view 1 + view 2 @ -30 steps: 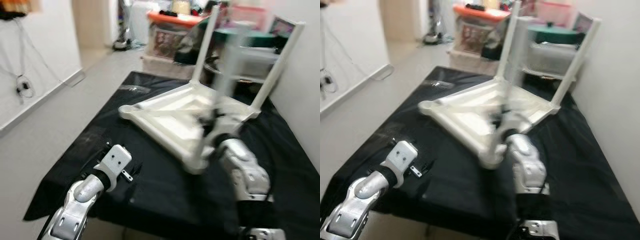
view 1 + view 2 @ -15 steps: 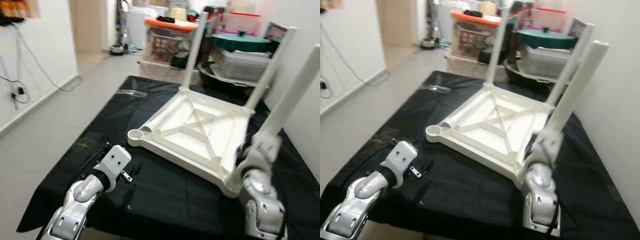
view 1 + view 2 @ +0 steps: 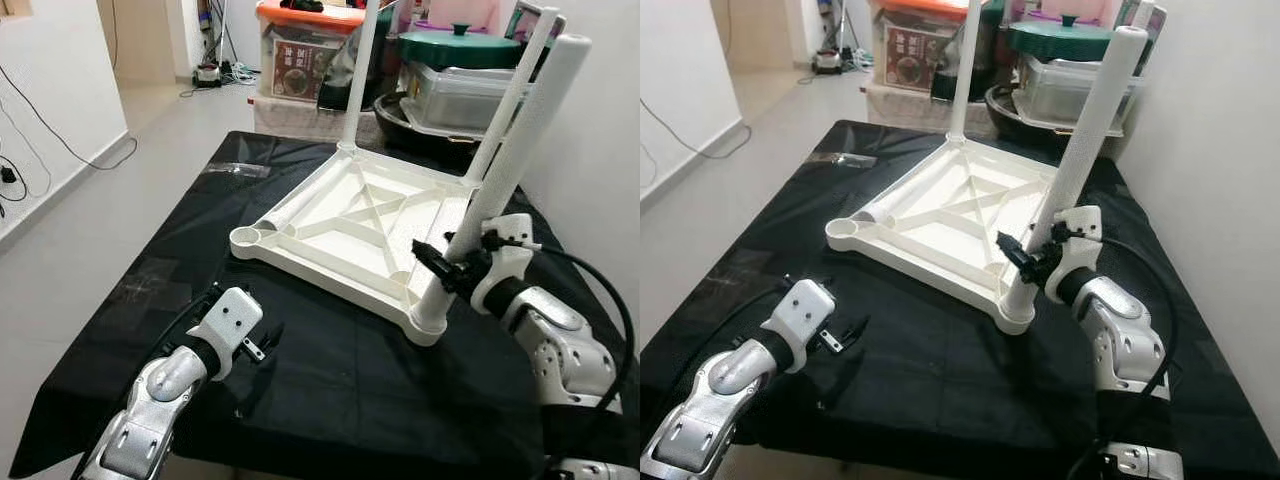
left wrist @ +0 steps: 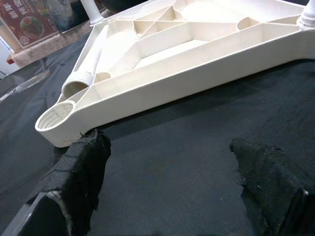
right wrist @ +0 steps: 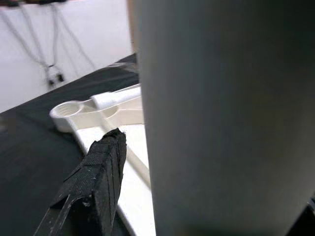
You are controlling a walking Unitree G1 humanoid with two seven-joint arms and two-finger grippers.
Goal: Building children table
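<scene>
Since half a second ago, the tabletop has settled flatter on the cloth and the leg by the right arm has come nearer upright. The right gripper is open around the white leg low down, where it is standing in the near corner socket of the upturned white tabletop. The left gripper is hovering with fingers apart near the empty socket. Everything is resting on a black cloth.

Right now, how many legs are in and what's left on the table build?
Three legs stand in the upturned tabletop. The right claw is open around the near one at its socket. Left: the loose leg lying inside, beside the empty corner socket. The left claw hovers open nearby.
</scene>
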